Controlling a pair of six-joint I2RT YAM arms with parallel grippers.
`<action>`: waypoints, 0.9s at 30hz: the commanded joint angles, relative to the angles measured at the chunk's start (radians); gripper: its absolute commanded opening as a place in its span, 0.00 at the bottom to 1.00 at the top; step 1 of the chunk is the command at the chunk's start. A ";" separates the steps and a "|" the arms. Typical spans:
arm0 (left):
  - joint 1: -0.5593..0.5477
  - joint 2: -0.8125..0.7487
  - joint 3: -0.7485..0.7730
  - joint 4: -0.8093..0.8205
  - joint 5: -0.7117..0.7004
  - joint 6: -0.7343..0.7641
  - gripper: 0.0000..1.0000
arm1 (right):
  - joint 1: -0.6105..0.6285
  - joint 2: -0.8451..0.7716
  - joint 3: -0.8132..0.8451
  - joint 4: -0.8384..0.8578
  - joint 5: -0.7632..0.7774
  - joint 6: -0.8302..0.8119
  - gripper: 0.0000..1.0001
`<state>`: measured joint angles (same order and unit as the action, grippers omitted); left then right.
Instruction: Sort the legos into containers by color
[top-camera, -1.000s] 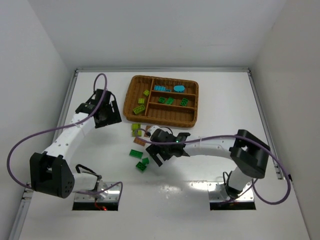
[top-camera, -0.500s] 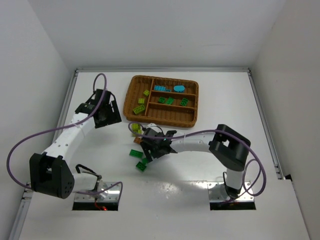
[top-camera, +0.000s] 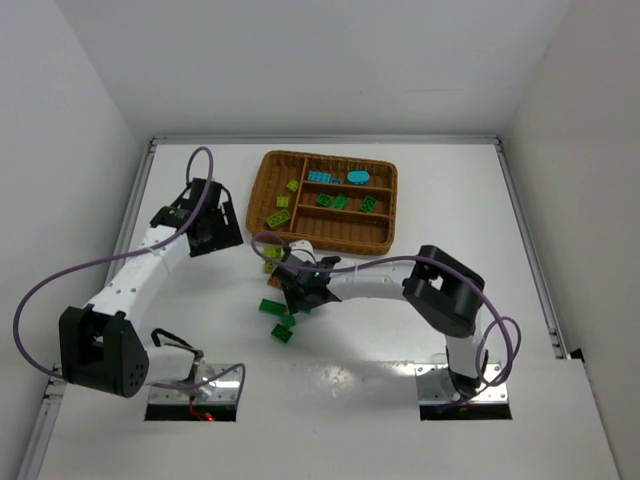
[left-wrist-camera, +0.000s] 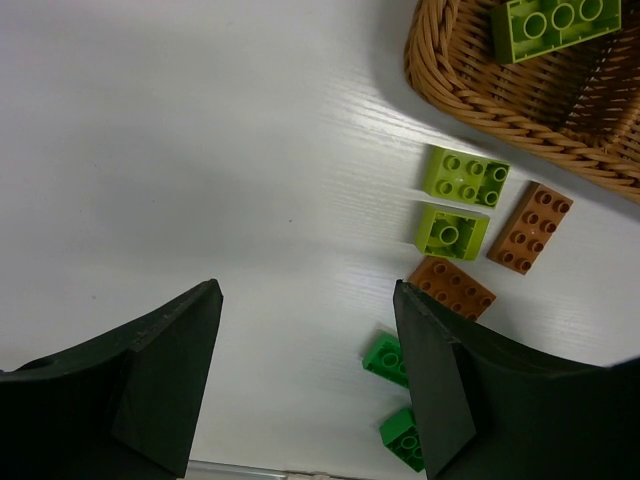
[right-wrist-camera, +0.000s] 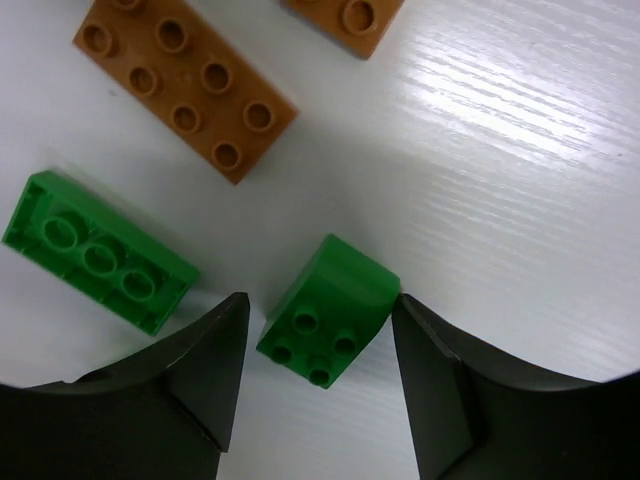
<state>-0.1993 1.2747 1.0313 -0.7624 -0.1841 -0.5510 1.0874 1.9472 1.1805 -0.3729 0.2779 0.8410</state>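
While spread wide, the right hand (right-wrist-camera: 318, 335) straddles a green lego (right-wrist-camera: 335, 290).

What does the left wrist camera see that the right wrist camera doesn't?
Only the left wrist view shows a corner of the wicker tray, a yellow-green brick inside it, two more yellow-green bricks on the table, and the empty left gripper. Only the right wrist view shows the right gripper, open around a small green brick. Both show brown-orange bricks and green bricks lying on the white table.
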 joint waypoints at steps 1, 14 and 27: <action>0.011 -0.029 0.024 0.000 0.000 -0.004 0.76 | 0.014 0.039 0.057 -0.067 0.107 0.053 0.59; 0.011 -0.020 0.024 0.009 0.000 0.005 0.76 | 0.014 -0.050 -0.082 -0.046 0.184 0.043 0.37; 0.011 -0.011 0.024 0.009 0.009 0.014 0.76 | -0.273 -0.189 0.065 -0.116 0.228 -0.137 0.22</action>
<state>-0.1993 1.2747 1.0313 -0.7620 -0.1802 -0.5499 0.9092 1.8309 1.1622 -0.4873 0.4824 0.7799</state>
